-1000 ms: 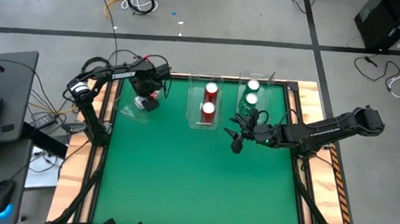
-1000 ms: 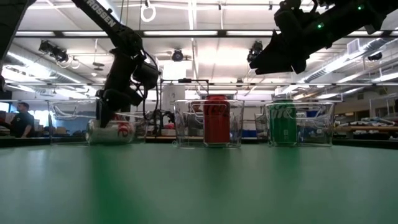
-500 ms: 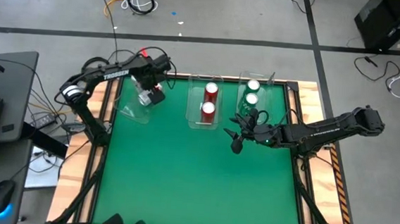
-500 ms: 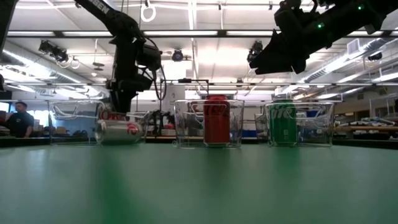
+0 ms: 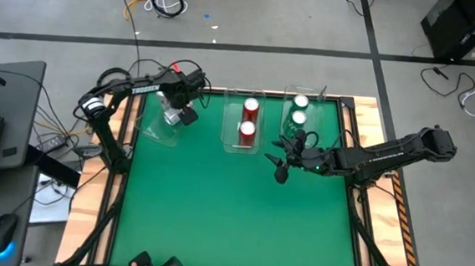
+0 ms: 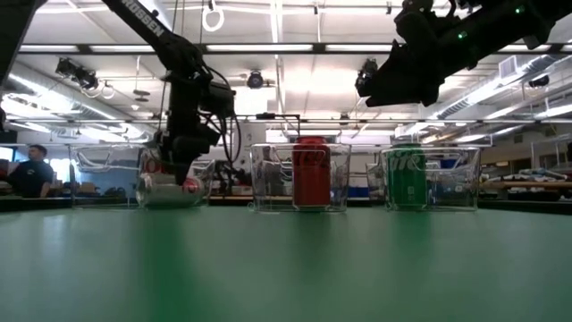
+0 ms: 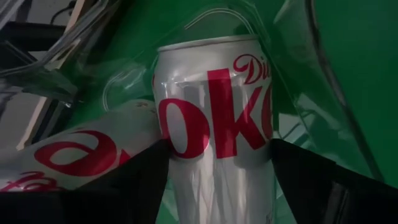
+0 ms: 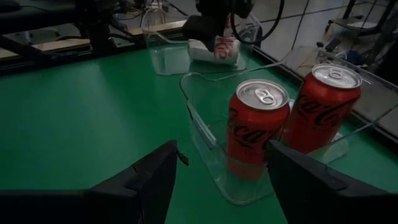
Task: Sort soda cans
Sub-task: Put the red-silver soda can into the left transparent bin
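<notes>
A silver soda can (image 7: 214, 112) with red lettering sits between the fingers of my left gripper (image 7: 217, 146), inside the clear left bin (image 5: 150, 131) at the table's far left. A second silver can (image 7: 74, 155) lies on its side right beside it. From table level I see one silver can (image 6: 170, 190) lying in that bin under my left gripper (image 6: 181, 161). Two red cans (image 5: 248, 119) stand in the middle bin and two green cans (image 5: 299, 110) in the right bin. My right gripper (image 5: 279, 159) hangs open above the mat, near those bins. My left gripper has the silver can's two sides (image 7: 180, 168) between its two fingers (image 7: 143, 180), toward the end away from the can's top. The fingers come steeply from above and lie across the can. The can's top (image 7: 205, 45) points away from the gripper. Whether the can rests on the bin floor, I cannot tell.
The three clear bins stand in a row along the mat's far edge. The green mat (image 5: 232, 208) spreads open toward the near edge. A wooden frame (image 5: 383, 210) borders the table. A person (image 6: 27, 174) shows in the room behind.
My left gripper has risen a little over the left bin, then sunk again, and has tipped more steeply downward. The silver can lying in that bin has shifted a little toward the table's right.
</notes>
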Robot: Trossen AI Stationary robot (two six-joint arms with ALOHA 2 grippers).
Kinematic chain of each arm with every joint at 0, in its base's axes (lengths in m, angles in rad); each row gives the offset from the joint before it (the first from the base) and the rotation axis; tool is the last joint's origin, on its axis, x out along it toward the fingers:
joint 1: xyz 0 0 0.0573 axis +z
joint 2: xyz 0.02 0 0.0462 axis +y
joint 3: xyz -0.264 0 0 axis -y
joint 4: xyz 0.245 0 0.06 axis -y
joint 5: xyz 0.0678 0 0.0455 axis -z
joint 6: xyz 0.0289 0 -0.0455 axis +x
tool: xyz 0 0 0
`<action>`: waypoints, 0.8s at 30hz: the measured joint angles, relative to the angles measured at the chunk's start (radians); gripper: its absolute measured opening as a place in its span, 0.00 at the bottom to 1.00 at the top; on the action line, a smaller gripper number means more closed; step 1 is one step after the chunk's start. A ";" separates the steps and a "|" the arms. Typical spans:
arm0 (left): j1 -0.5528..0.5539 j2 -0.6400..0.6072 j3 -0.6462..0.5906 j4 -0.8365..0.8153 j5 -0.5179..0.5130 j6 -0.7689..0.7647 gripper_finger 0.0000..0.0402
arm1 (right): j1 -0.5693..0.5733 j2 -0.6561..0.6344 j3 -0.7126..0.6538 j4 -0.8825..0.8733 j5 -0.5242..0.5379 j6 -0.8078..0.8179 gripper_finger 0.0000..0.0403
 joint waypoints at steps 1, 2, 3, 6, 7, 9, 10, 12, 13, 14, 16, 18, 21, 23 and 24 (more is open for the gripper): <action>-0.001 0.005 0.000 0.000 -0.007 0.001 0.72 | 0.000 0.000 0.000 0.000 0.000 0.000 0.62; -0.002 0.010 0.001 0.000 -0.012 0.005 0.72 | 0.000 0.000 0.000 0.001 0.000 0.000 0.63; -0.002 0.011 0.001 0.001 -0.014 0.011 0.73 | 0.000 0.000 0.000 0.000 0.000 0.000 0.63; -0.002 0.012 0.000 0.008 -0.009 0.023 0.73 | 0.000 0.000 0.000 0.000 -0.002 -0.001 0.62; -0.002 0.013 0.000 0.010 0.000 0.023 0.73 | 0.000 0.000 0.000 0.000 -0.002 -0.001 0.62; -0.002 0.013 0.000 0.011 0.019 0.026 0.73 | 0.000 0.000 0.000 -0.001 -0.003 -0.001 0.62; -0.002 0.013 0.000 0.010 0.024 0.026 0.73 | 0.000 0.000 0.000 0.000 -0.003 -0.002 0.62; -0.002 0.013 0.000 -0.004 0.026 0.031 0.73 | 0.000 0.000 0.000 -0.001 -0.003 -0.002 0.63; -0.003 0.013 0.003 -0.029 0.026 0.045 0.73 | 0.000 0.000 0.000 -0.001 -0.003 -0.002 0.63; -0.006 0.014 0.005 -0.053 0.018 0.054 0.73 | 0.000 0.000 0.000 0.000 -0.003 -0.002 0.63; -0.015 0.012 0.005 -0.097 -0.004 0.049 0.73 | 0.000 0.000 0.000 0.000 -0.003 -0.003 0.63; -0.027 0.006 0.002 -0.143 0.001 0.032 0.72 | 0.000 0.000 0.000 0.000 -0.003 -0.003 0.63; -0.053 0.001 -0.002 -0.233 0.011 0.014 0.70 | 0.000 0.000 0.000 0.000 -0.003 -0.003 0.63; -0.069 0.001 -0.002 -0.277 0.021 -0.007 0.68 | 0.000 0.000 0.000 0.000 -0.003 -0.003 0.63; -0.078 0.002 -0.003 -0.311 0.030 -0.020 0.67 | 0.000 0.000 0.000 0.000 -0.003 -0.003 0.63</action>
